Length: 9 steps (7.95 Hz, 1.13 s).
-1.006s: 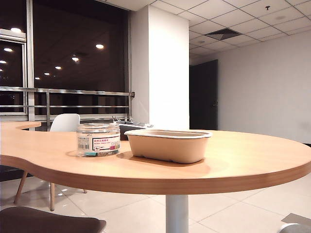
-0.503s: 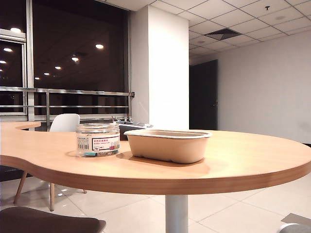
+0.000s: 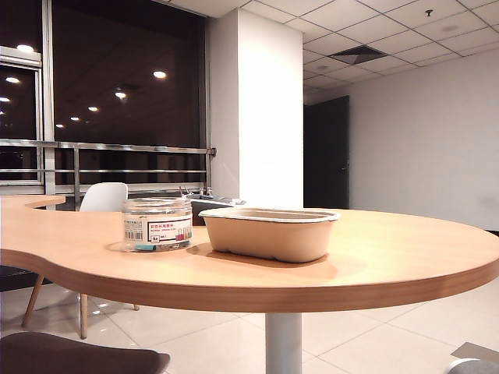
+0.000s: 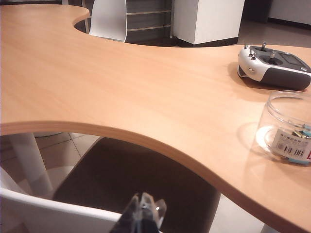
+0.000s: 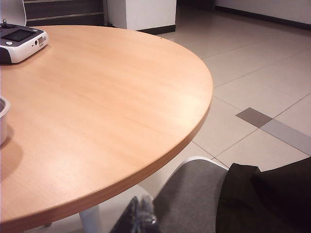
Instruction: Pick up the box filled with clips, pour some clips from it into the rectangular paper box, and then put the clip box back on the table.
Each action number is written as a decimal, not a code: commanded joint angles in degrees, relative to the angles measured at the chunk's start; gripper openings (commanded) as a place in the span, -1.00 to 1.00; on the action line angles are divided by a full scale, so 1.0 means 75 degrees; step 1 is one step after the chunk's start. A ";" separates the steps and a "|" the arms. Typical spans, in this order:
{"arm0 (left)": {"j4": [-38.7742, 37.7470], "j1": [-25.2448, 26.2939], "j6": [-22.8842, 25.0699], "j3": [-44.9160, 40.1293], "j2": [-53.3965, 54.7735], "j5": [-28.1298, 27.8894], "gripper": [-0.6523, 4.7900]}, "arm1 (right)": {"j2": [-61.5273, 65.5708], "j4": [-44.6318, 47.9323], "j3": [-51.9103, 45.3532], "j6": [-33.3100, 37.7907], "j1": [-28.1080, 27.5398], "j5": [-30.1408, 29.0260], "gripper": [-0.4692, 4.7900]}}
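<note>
Fingers of the left gripper (image 4: 144, 213) and right gripper (image 5: 141, 213) pressed closed, empty, off the tabletop (image 3: 390, 257); one clip jar (image 3: 157, 224) at nine o'clock of one paper box (image 3: 270, 232).

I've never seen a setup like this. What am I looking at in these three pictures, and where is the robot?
These are three cameras on one two-armed robot. One picture is from a camera off the arms, looking across the light-wood round-edged table. On it stand a short clear plastic jar with a barcode label, holding a few coloured clips, and beside it a beige oblong paper-pulp tray.

The other two pictures come from cameras on the robot's wrists. Each shows the tip of that arm's grasping tool at the picture's edge: the left tool and the right tool. Both are shut, hold nothing, and sit back off the table's edge. The left wrist camera also sees the jar and a grey-and-white handheld remote controller farther back on the table.

Neither arm shows in the off-arm view.
</note>
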 commanded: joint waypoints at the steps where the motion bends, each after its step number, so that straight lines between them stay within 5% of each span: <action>1: 0.0070 0.0012 0.0000 0.0003 -0.0009 0.0012 -0.76 | -0.0012 0.0172 -0.0012 0.0020 -0.0003 -0.0020 -0.82; 6: 0.0070 0.0012 -0.0134 0.0003 -0.0009 0.0527 -0.76 | -0.0012 0.0172 -0.0012 0.0020 -0.0003 -0.0017 -0.82; 7: 0.0044 0.0012 -0.0740 0.0003 -0.0009 0.0711 -0.76 | -0.0012 0.0172 -0.0012 0.0020 -0.0003 -0.0017 -0.82; 9: -0.0064 0.0012 -0.0857 0.0003 -0.0009 0.0822 -0.76 | -0.0012 0.0172 -0.0012 0.0020 -0.0003 -0.0017 -0.82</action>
